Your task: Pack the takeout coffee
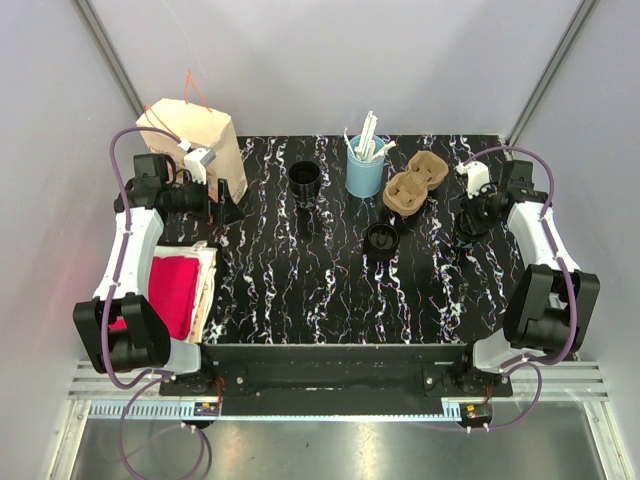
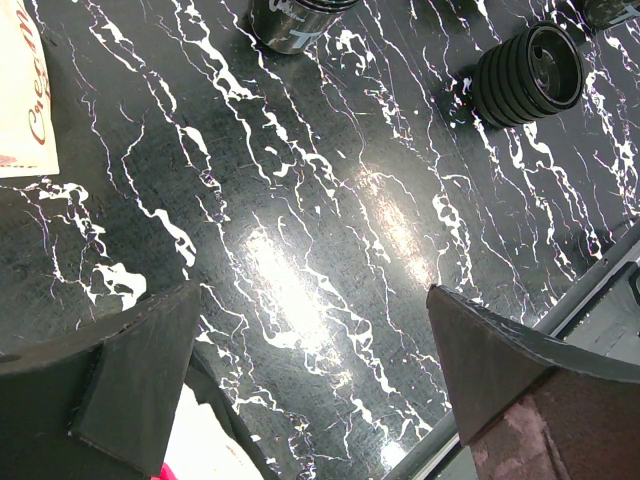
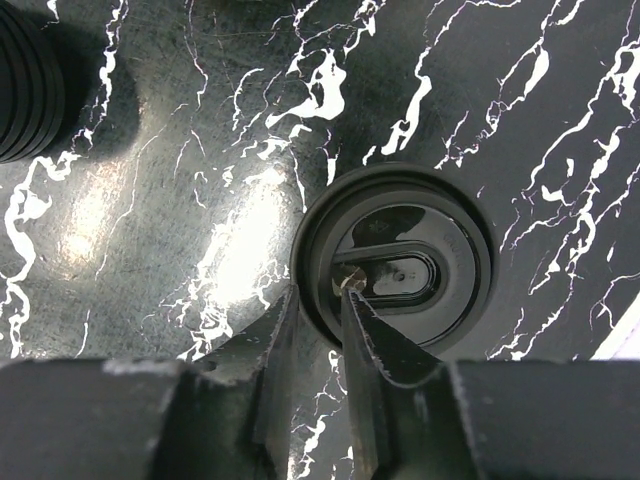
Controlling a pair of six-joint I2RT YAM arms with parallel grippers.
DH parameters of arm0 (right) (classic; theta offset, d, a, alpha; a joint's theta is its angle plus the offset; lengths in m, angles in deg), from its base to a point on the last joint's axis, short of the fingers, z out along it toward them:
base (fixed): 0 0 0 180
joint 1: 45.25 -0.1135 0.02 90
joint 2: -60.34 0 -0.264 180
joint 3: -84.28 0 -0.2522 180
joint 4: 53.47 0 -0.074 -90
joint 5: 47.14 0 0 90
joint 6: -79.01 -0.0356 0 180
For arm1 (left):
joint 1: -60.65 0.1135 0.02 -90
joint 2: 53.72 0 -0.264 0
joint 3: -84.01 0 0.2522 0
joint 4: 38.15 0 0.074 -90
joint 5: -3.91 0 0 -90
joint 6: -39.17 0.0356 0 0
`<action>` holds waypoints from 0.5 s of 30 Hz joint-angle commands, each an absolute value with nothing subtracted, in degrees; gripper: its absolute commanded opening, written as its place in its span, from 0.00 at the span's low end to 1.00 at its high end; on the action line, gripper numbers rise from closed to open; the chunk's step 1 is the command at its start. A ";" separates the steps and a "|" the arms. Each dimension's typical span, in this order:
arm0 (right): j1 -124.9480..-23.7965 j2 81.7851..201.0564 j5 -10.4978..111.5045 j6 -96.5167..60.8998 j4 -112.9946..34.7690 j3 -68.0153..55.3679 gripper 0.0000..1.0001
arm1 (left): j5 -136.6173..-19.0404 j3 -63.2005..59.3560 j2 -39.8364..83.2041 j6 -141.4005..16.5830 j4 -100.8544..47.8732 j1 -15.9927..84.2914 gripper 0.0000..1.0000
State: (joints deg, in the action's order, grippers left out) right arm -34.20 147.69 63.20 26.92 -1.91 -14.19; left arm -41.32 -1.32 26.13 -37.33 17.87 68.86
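The right gripper [image 3: 318, 295], narrowed to a slit, is set astride the lid rim of the takeout coffee [image 3: 420, 215] directly beneath, grip unconfirmed; the left gripper [image 2: 312, 310] is held open, far off.

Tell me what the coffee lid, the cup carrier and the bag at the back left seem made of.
Coffee lid: likely black plastic, smooth with a slight sheen and moulded rings. Cup carrier: looks like moulded paper pulp, matte brown, with rounded pressed wells. Bag: tan paper, matte, creased at the folds.
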 commanded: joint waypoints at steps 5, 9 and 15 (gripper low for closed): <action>-34.00 142.88 66.06 27.24 0.80 -9.45 0.55 | -40.12 -1.03 25.38 -37.47 15.25 69.17 0.99; -34.00 140.06 68.61 26.63 2.83 -6.73 0.74 | -40.21 -1.03 25.29 -37.56 15.25 69.17 0.99; -36.01 137.60 74.68 26.88 9.59 -3.64 0.84 | -40.39 -1.03 25.38 -37.56 15.25 69.17 0.99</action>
